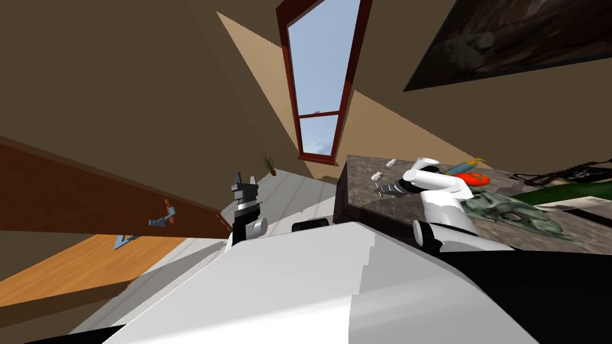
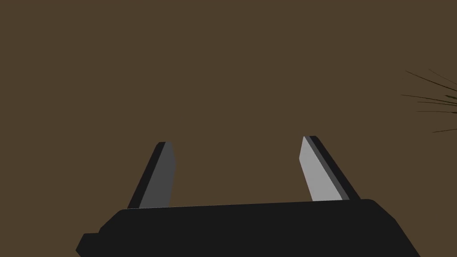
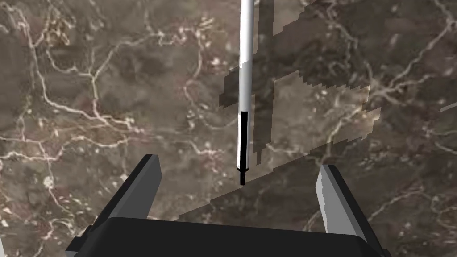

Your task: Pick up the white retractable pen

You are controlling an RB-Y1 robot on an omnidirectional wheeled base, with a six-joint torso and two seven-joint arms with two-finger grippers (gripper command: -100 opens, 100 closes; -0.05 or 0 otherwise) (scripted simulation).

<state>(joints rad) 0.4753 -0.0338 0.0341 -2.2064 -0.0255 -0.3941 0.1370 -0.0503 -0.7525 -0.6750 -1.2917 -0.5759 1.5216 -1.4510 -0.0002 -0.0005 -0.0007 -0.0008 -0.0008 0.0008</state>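
Your right gripper (image 3: 239, 161) hangs over a brown, white-veined marble worktop (image 3: 89, 98), and its fingers (image 3: 149, 178) stand wide apart with nothing clamped between them. The white retractable pen (image 3: 246, 67) lies flat on that worktop and runs straight away from the gripper. Its barrel is white, with a black strip along the near part and a small black tip at the near end. That near end sits just inside the gap between the two fingers, close to the middle, and neither finger touches it. The gripper's blocky shadow falls across the marble on both sides of the pen. In the head view you can see the right gripper (image 1: 388, 189) low over the near corner of the worktop (image 1: 358, 200), reaching in from the white forearm. Farther along the same surface there are two small white bits (image 1: 391, 162), a red and orange object (image 1: 473, 178) and a crumpled grey-green heap (image 1: 508, 212), all well apart from the gripper. Your left gripper (image 1: 245, 182) is held up beside the chest, away from the worktop, pointing upward. In its own wrist view the left fingers (image 2: 163, 174) are also spread wide and hold nothing.
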